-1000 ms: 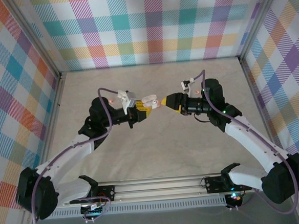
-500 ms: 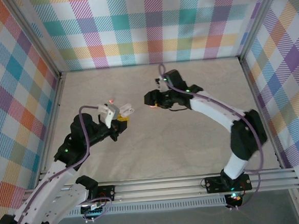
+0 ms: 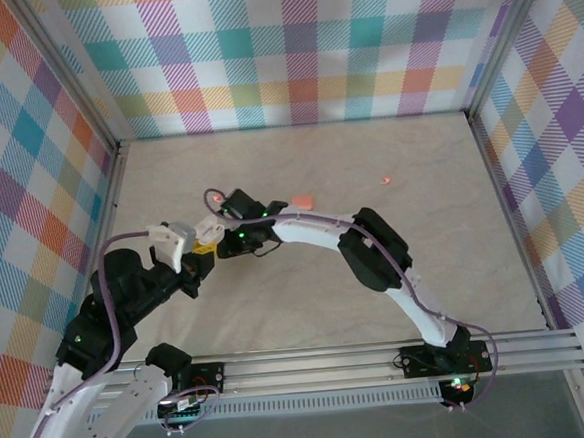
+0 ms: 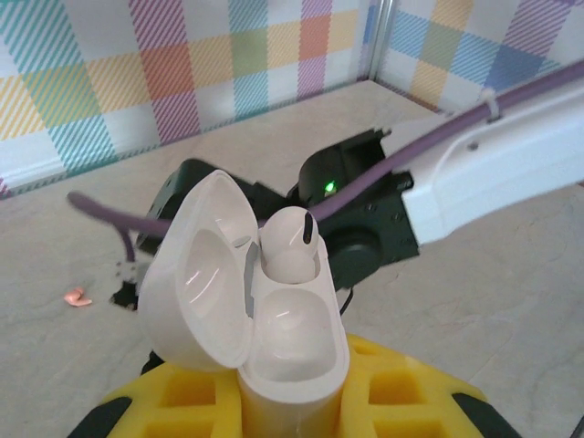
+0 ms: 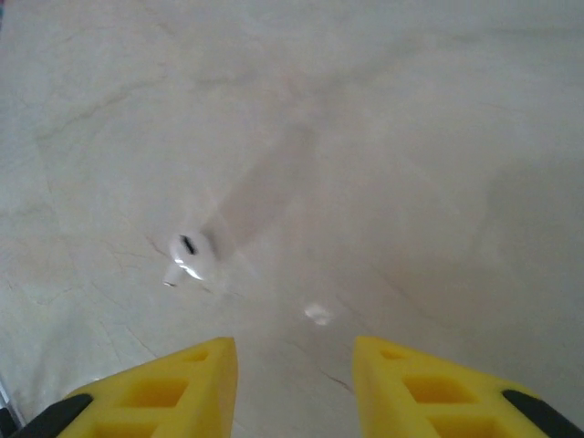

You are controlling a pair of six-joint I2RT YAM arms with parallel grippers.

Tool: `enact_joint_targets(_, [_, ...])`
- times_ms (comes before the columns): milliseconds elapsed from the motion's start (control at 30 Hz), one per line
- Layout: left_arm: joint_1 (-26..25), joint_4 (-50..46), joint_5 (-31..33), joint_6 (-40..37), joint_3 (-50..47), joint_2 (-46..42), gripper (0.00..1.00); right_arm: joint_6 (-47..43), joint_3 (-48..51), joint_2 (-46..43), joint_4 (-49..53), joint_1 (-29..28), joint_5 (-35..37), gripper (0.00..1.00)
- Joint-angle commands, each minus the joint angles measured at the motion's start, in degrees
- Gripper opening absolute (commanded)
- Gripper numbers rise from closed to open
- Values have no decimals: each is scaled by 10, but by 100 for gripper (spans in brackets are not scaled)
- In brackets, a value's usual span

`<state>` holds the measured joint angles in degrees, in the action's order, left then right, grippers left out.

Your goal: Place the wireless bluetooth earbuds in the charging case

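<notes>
Left gripper (image 4: 292,406): clamped on the base of the white charging case (image 4: 274,319), a yellow finger on either side, holding it upright above the table.
Case lid (image 4: 196,265): swung back on its hinge, wide open.
Seated earbud (image 4: 287,242): white, standing in the far slot, while the near slot beside it sits bare.
Right gripper (image 5: 294,356): jaws apart, nothing between them, aimed down at the table (image 5: 429,137).
Loose earbud (image 5: 187,254): there it is, white, lying on its side on the table, ahead of the open fingers and off to their left, untouched.
Pale fleck (image 5: 318,314): closer to the jaws, too small to name.
Pink scrap (image 4: 78,297): on the table behind the case, well apart from it, and seemingly no part of this job.
Step in hand: one bud home, one to go. I read this as the right gripper lining up its pick.
Next move: it needs to slide left and forward until the bud sits between the fingers, then drop and close gently. That smooth little body could skid away. After that, the bud goes stem-down into the bare slot.
</notes>
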<state>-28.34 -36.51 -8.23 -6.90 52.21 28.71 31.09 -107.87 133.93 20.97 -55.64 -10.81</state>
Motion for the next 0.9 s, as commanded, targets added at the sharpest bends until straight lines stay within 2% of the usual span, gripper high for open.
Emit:
enact_joint_targets(0, [3,-58,17,28,28,-10,0,-62,-49,5,15,-25,54,37])
enact_joint_targets(300, [3,-72,11,49,35,-27,0,-136,-129,76,25,-66,98,36])
enact_joint_targets(500, [3,-80,9,49,38,-32,0,-159,-210,126,70,-72,103,37])
enact_joint_targets(867, [3,-77,8,50,26,-37,0,-184,-224,143,71,-76,100,39])
